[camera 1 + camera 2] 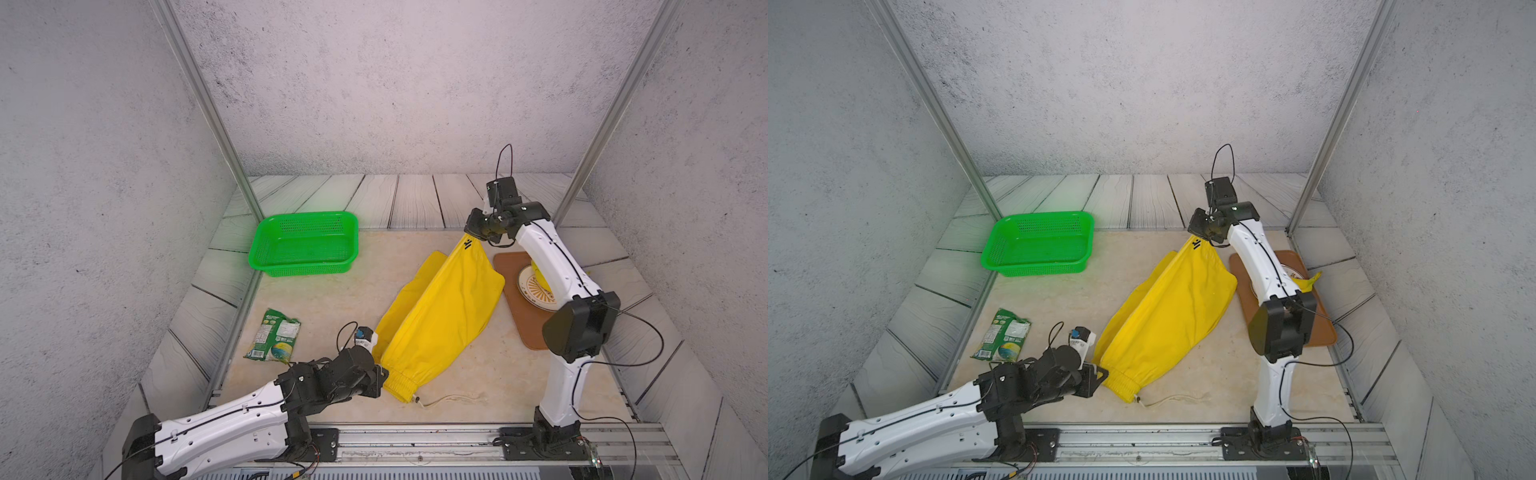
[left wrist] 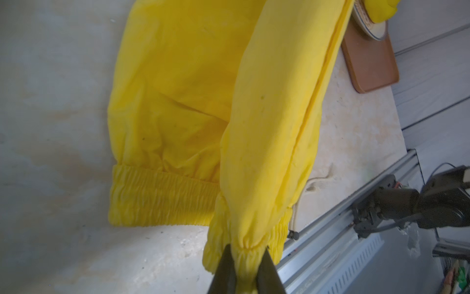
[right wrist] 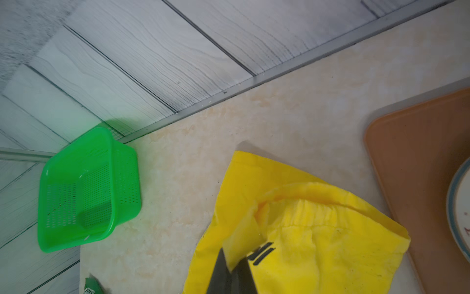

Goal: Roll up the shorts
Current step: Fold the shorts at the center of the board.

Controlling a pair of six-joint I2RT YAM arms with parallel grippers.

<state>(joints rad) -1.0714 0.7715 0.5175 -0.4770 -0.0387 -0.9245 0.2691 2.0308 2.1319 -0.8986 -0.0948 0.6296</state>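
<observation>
The bright yellow shorts (image 1: 440, 316) (image 1: 1167, 316) are stretched diagonally over the beige table top, partly lifted and folded lengthwise. My left gripper (image 1: 380, 370) (image 2: 246, 248) is shut on the gathered waistband (image 2: 162, 196) at the near end. My right gripper (image 1: 471, 237) (image 3: 232, 262) is shut on a leg hem corner at the far end, right beside the small black logo (image 1: 468, 245) (image 3: 262, 253). That corner is raised off the table. The whitish drawstring (image 1: 449, 400) trails on the table near the front rail.
A green basket (image 1: 305, 243) stands at the back left. A green snack packet (image 1: 274, 334) lies at the front left. At the right, a brown tray (image 1: 523, 324) carries a plate (image 1: 530, 293) with a banana (image 1: 1308, 282), partly behind the right arm.
</observation>
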